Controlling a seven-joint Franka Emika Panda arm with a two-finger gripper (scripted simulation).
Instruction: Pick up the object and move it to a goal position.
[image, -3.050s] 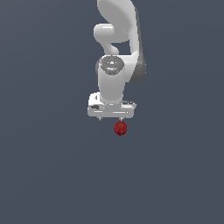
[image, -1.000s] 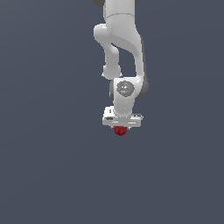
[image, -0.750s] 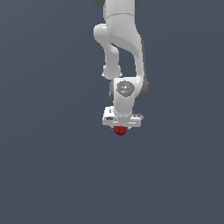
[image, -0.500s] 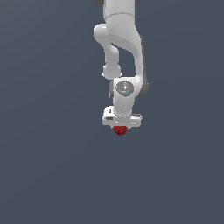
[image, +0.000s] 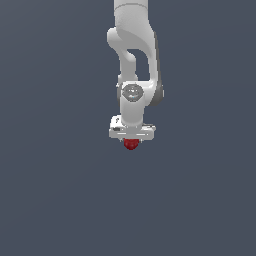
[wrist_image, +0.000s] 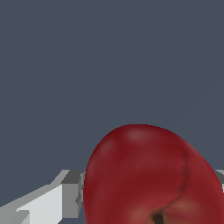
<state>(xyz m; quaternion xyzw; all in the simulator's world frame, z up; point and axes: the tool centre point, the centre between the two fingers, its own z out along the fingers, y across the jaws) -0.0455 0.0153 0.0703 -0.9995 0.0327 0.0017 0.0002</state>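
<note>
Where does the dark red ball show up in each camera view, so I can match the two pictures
Exterior view: the dark red ball sits near the picture's middle, directly under the white gripper, only its lower part showing.
Wrist view: the ball looms large, filling much of the frame, with a grey finger beside it.
Shared landmark: the gripper, close against the ball in both views.

My gripper (image: 132, 140) is white with grey edges; the object (wrist_image: 151, 179) is dark glossy red against slate-grey.
</note>
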